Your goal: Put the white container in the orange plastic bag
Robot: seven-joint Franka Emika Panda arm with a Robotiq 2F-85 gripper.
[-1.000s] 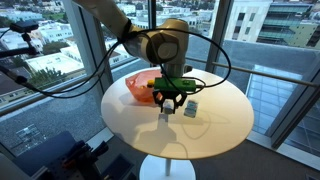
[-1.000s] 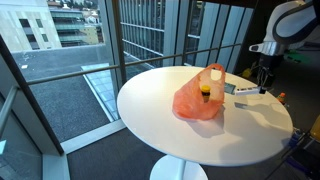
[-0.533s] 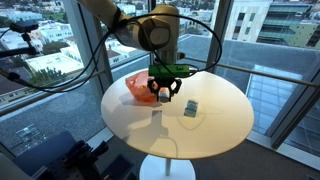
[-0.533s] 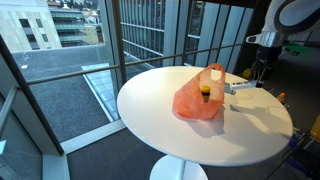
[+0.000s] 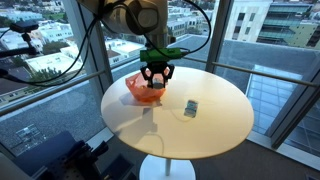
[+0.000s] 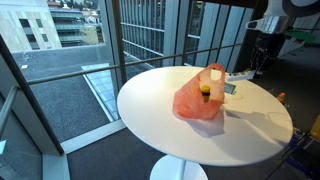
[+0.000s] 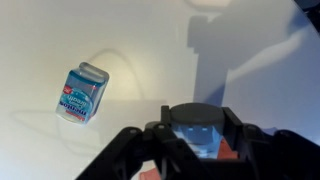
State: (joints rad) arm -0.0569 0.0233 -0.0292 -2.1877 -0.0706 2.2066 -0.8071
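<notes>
The orange plastic bag [image 5: 143, 90] lies at the table's far left in an exterior view and shows mid-table from the opposite side [image 6: 198, 98]. My gripper [image 5: 155, 82] hangs above the table by the bag's edge and also shows high at the right in an exterior view [image 6: 260, 62]. In the wrist view my gripper [image 7: 200, 128] is shut on a small pale blue-white container [image 7: 198, 138], with orange bag beside it. Another small container with a blue label [image 7: 82, 93] lies on the tabletop [image 5: 190, 108], apart from the gripper.
The round white table [image 5: 200, 135] stands on a single pedestal beside tall glass windows. A small yellow and dark item [image 6: 206, 90] shows inside the bag. The arm's cables loop above the table's back edge.
My gripper has risen and moved away from the blue-label container toward the orange bag. That container has stayed in place on the table.
</notes>
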